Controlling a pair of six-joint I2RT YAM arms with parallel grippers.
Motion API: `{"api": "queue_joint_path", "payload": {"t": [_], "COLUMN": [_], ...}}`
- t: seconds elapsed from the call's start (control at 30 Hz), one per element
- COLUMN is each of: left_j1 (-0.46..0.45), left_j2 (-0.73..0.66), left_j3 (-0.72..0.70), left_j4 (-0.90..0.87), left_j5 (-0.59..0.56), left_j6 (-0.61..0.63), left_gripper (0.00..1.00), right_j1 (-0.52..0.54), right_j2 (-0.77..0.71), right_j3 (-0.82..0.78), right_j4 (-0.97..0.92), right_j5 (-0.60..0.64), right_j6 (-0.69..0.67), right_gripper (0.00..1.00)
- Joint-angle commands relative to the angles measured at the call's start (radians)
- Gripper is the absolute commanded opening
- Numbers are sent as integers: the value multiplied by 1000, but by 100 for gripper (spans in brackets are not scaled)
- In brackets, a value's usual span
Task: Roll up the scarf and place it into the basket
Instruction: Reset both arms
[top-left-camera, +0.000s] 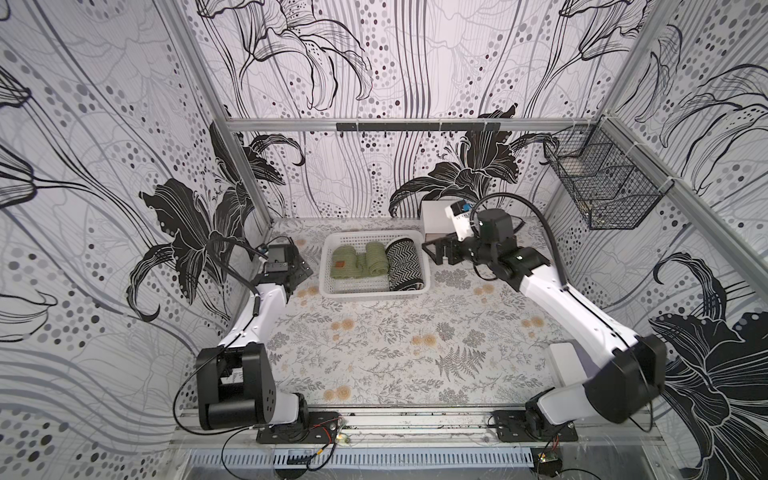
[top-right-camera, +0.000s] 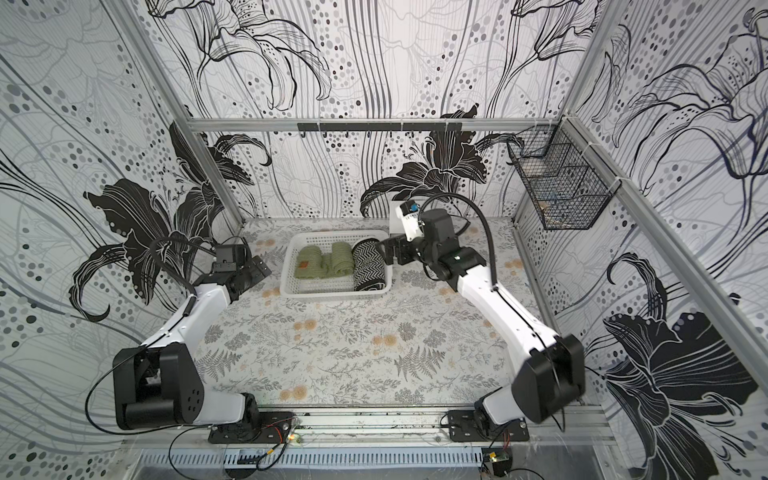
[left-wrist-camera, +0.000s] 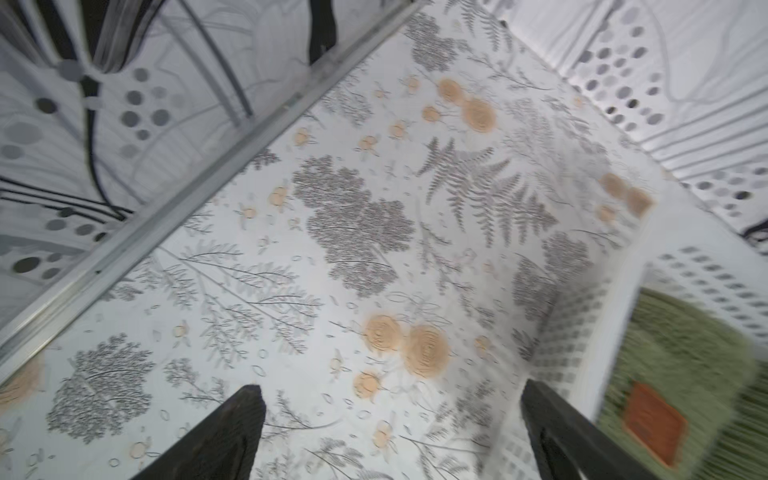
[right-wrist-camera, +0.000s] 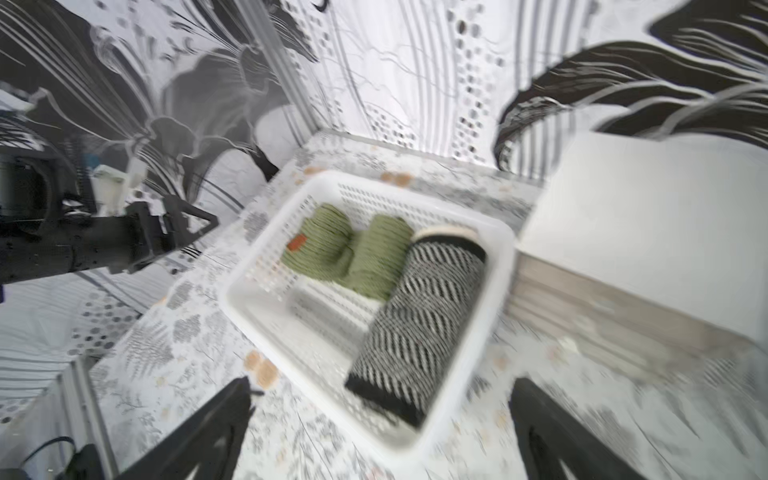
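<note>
I have the right gripper (top-left-camera: 437, 250) spread wide and empty, hanging just beside the right-hand edge of the basket (top-left-camera: 365, 293) in the upper middle of both top views. Its wrist view shows the fingers (right-wrist-camera: 232, 411) far apart with nothing between them.

The black-and-white scarf (top-left-camera: 405, 266) lies rolled inside the basket, lengthwise along its right wall. I read that as the only strip the two green rolls (top-left-camera: 353, 262) leave free, since they fill the left and middle. The roll looks tight and rests on the perforated floor, so I judge the placing done.

My left gripper (top-left-camera: 300, 275) is also fully spread and holds nothing. It sits left of the basket, near its wall but apart from it, over bare table (top-left-camera: 415, 345), where it blocks nothing.

The white drawer unit (top-left-camera: 434, 218) stands just above the right gripper in the frame. I would therefore draw that arm toward the lower right of the frame, away from both the unit and the basket rim.
</note>
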Motion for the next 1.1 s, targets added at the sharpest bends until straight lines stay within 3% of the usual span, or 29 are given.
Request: {"api": "queue_joint_path", "payload": {"t": [0.0, 0.1, 0.13, 0.2, 0.33, 0.4, 0.47, 0.57, 0.63, 0.73, 0.8, 0.87, 0.9, 0.97, 1.07], "left_j1": [-11, -40, -12, -14, -13, -15, -22, -17, -30, -56, -63, -62, -59, -59, -58], "left_j2": [-117, -182, -188, -174, -85, -73, -50, 71, 71, 172, 144, 155, 145, 161, 156], "left_j3": [-146, -357, -356, -416, -549, -554, -564, -627, -601, -621, -584, -565, -561, -567, -568], "left_j4": [220, 507, 482, 636, 996, 1036, 1113, 1395, 1326, 1465, 1362, 1334, 1313, 1352, 1350], "left_j5": [-175, -201, -157, -90, -83, -54, -32, 27, 59, 64, 58, 57, 57, 55, 56], "left_j6": [3, 114, 103, 196, 261, 303, 360, 412, 421, 477, 458, 457, 446, 466, 456], "left_gripper": [99, 99, 100, 99, 100, 99, 99, 100, 99, 99, 99, 99, 99, 100, 99], "right_j1": [-11, -54, -79, -105, -112, -124, -139, -157, -161, -211, -269, -314, -357, -435, -439], "right_j2": [-136, -246, -277, -339, -400, -405, -370, -250, -148, 9, 75, 124, 88, 113, 123], "right_j3": [-85, -217, -269, -371, -509, -580, -640, -707, -722, -780, -764, -835, -855, -945, -950], "right_j4": [-247, -294, -286, -239, -122, -7, 142, 399, 567, 876, 842, 1025, 993, 1182, 1198], "right_j5": [257, 354, 375, 418, 636, 700, 689, 670, 675, 650, 549, 525, 447, 322, 312], "right_j6": [-61, -35, -14, 8, 34, 1, -55, -153, -208, -279, -238, -210, -174, -135, -161], "right_gripper": [100, 100, 100, 100, 100, 100, 100, 100, 100, 100, 100, 100, 100, 100, 100]}}
